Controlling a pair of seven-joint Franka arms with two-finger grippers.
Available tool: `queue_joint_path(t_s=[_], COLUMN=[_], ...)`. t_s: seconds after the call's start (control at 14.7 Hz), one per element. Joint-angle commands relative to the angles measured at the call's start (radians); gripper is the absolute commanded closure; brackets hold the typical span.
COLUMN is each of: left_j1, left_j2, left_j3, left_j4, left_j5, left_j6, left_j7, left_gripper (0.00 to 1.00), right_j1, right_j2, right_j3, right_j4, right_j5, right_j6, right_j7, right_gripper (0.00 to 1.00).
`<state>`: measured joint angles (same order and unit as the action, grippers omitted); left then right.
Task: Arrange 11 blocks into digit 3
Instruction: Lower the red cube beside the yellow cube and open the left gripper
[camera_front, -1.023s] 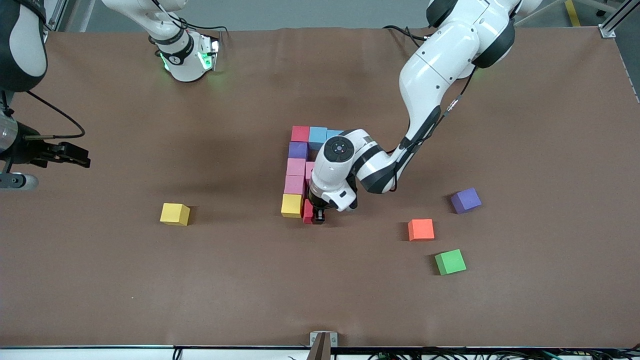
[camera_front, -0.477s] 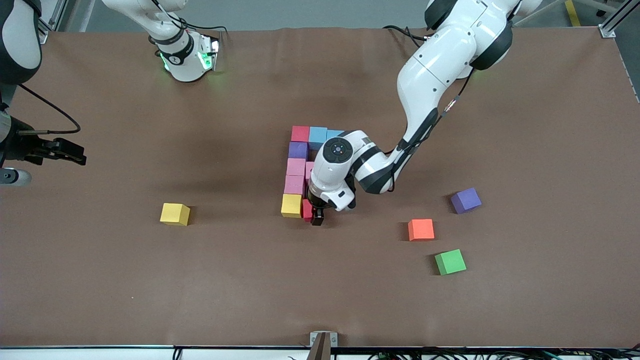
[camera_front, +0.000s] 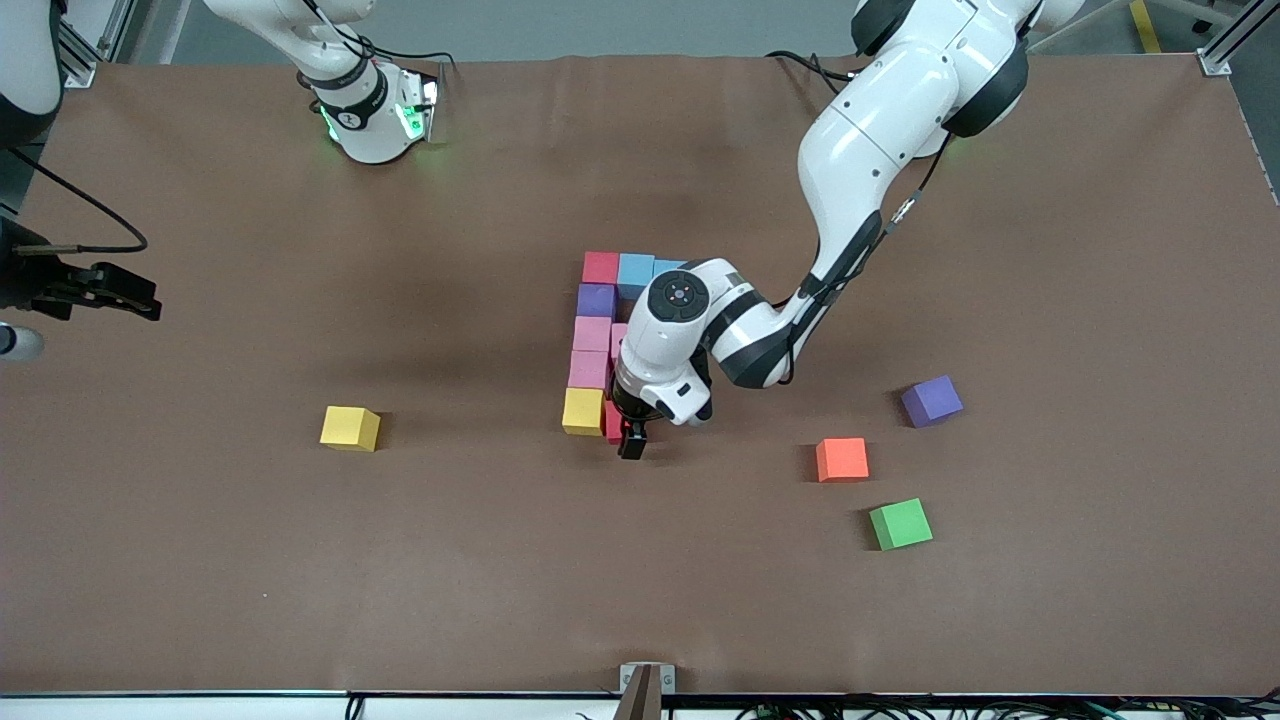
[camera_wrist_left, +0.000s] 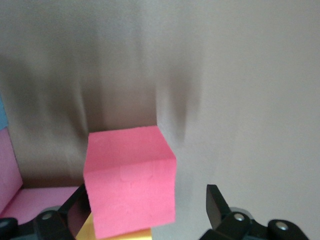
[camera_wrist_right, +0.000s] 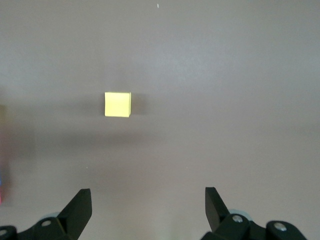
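The digit 3 is a partly built figure of touching blocks in mid-table: a red block (camera_front: 600, 267) and two blue ones (camera_front: 635, 270) across the end nearest the robots. A purple block (camera_front: 596, 299), two pink blocks (camera_front: 591, 333) and a yellow block (camera_front: 583, 410) run down the spine. Another red block (camera_front: 612, 420) (camera_wrist_left: 130, 180) sits beside the yellow one. My left gripper (camera_front: 626, 430) (camera_wrist_left: 142, 212) is open astride it, with a gap to one finger (camera_wrist_left: 215, 205). My right gripper (camera_front: 135, 300) (camera_wrist_right: 147, 210) hangs open and empty over the right arm's end of the table.
Loose blocks lie apart from the figure: yellow (camera_front: 350, 428) (camera_wrist_right: 118, 104) toward the right arm's end, orange (camera_front: 842, 459) and purple (camera_front: 932, 400) toward the left arm's end. A green cube (camera_front: 900, 524) lies nearer the camera than the orange one. The left arm covers the figure's middle.
My left gripper has opened and let go of the red block, which stays beside the yellow one. My right gripper has drifted a little toward its own end of the table.
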<state>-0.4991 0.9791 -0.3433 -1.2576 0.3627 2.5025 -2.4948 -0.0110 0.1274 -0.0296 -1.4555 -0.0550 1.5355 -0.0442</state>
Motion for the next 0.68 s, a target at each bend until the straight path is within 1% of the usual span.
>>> queue_joint_path(t_s=[0.0, 0.2, 0.41, 0.61], left_j1=[-0.003, -0.003, 0.014, 0.068], left_j2=[-0.043, -0.075, -0.108, -0.151], left_j3=[0.0, -0.003, -0.023, -0.036], left_j4=[-0.02, -0.029, -0.029, -0.031], left_j5=[-0.013, -0.013, -0.014, -0.019], left_j6=[-0.049, -0.119, -0.194, -0.278], left_j7=[0.004, 0.033, 0.108, 0.21], left_gripper=[0.0, 0.0, 0.0, 0.0], right_j1=[-0.015, -0.011, -0.015, -0.017], right_j2=[-0.011, -0.009, -0.012, -0.02], right_j3=[0.017, 0.019, 0.013, 0.008], right_j4=[0.059, 0.098, 0.099, 0.099], right_j5=[0.003, 0.02, 0.107, 0.101], right_j6=[-0.026, -0.08, -0.126, -0.138], right_j7=[-0.005, -0.006, 0.007, -0.005], right_gripper=[0.0, 0.0, 0.0, 0.0])
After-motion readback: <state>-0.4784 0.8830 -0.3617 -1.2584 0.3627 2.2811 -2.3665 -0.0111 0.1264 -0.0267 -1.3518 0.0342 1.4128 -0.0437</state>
